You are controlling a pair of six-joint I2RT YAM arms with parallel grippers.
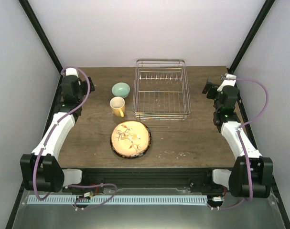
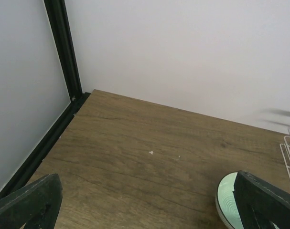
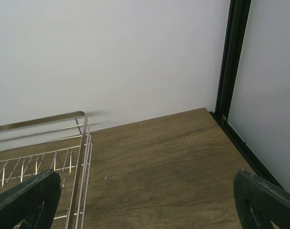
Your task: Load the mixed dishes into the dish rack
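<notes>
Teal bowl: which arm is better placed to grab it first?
Left, probably. The teal bowl sits on the table's left side, close beside the open left gripper in its wrist view. The dish rack stands between the bowl and the right gripper.

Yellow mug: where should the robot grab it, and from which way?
Probably by the rim, from straight above. The yellow mug stands upright, mouth open, so one finger can go inside and one outside. The left pincer is nearer. The teal bowl sits close behind, so sideways looks tighter.
</notes>
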